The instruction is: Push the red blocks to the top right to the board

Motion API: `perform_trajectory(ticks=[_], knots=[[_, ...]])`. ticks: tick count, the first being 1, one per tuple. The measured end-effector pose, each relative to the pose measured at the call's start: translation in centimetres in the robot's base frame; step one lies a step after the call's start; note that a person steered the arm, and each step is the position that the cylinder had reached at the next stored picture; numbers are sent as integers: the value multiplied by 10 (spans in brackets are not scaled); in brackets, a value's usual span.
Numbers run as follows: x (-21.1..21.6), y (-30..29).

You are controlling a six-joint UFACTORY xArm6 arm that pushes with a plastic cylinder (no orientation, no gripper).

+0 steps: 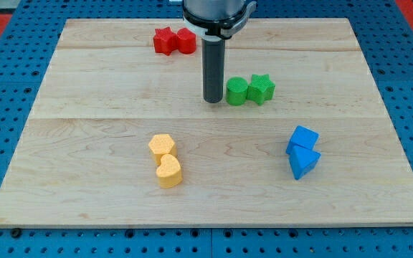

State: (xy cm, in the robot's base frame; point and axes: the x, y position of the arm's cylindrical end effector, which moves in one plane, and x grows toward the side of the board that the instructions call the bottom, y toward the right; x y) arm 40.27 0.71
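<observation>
Two red blocks sit together near the view's top, left of centre: a red star [164,41] and a red rounded block [186,41] touching its right side. My tip [214,100] rests on the board below and to the right of them, just left of a green round block [236,92]. The dark rod rises from the tip to the arm at the view's top centre. The tip touches neither red block.
A green star [262,89] sits against the green round block's right. Two yellow blocks, a hexagon [162,145] and a heart [169,171], lie at lower left of centre. A blue cube [303,138] and a blue triangle [304,163] lie at the right. The wooden board [84,86] lies on a blue perforated table.
</observation>
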Motion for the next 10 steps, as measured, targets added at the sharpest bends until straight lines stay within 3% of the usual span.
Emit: perform_trajectory(ticks=[3, 5, 6, 7, 8, 10], knots=[[-11, -144], [-30, -169], [-86, -224], [-127, -183], [-130, -134], [-145, -157]])
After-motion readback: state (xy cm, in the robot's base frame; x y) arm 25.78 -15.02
